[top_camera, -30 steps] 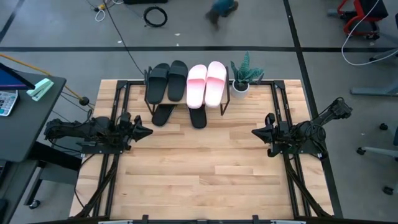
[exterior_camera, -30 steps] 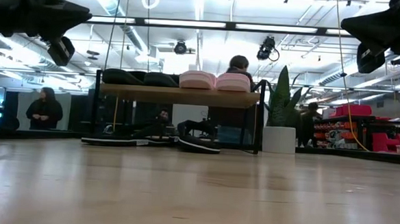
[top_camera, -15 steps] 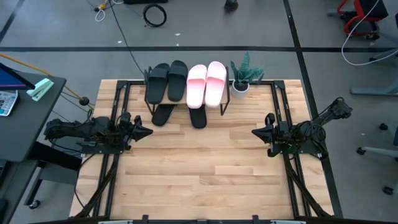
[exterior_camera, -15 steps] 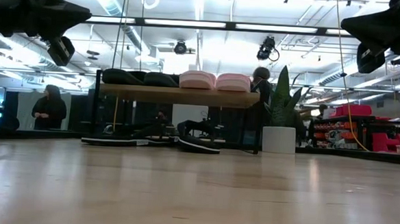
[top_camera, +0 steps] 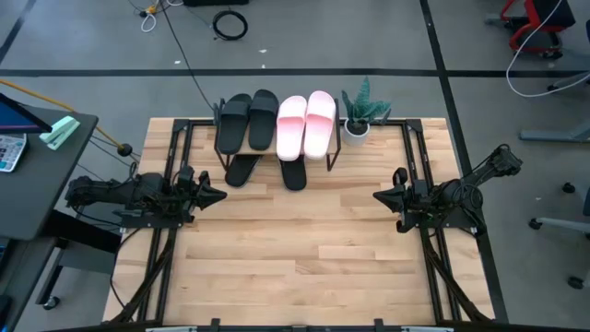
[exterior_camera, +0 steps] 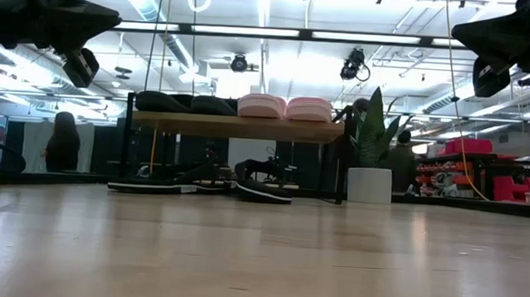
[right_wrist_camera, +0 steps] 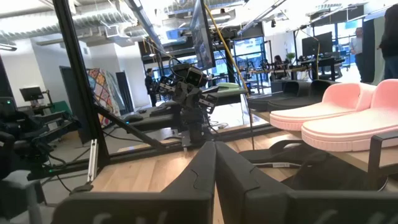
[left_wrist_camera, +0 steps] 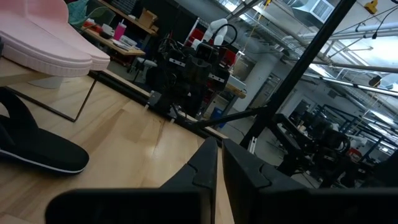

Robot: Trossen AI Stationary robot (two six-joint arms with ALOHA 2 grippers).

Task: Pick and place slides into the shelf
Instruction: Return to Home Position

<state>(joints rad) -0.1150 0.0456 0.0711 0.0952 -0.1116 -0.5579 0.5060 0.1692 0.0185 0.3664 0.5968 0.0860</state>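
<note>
**Six slides at the shelf, both tools empty**

The low shelf with a light wooden top board on thin black metal legs (exterior_camera: 239,126) stood at the far edge of the slatted wooden worktop (top_camera: 304,258). Four slides lay side by side on its board. Two black broad-strap slides (top_camera: 234,122) were on the left arm's side and two pale pink broad-strap slides (top_camera: 319,120) on the right arm's side, each close against its neighbour. Two flat, thin black slides (top_camera: 293,172) lay on the worktop beneath the board, their near ends showing from under it. One sat at a slant below the black pair, the other below the pink pair. That made six slides in all.

One small green plant in a white pot (top_camera: 356,129) stood just beside the shelf on the right arm's side.

The left tool (top_camera: 219,195) hung above the worktop near its left side and pointed inward. Its two fingers were pressed together with nothing between them. The right tool (top_camera: 378,196) faced it from the opposite side, also closed up and empty. Both tools were well apart from the shelf and from each other.
</note>
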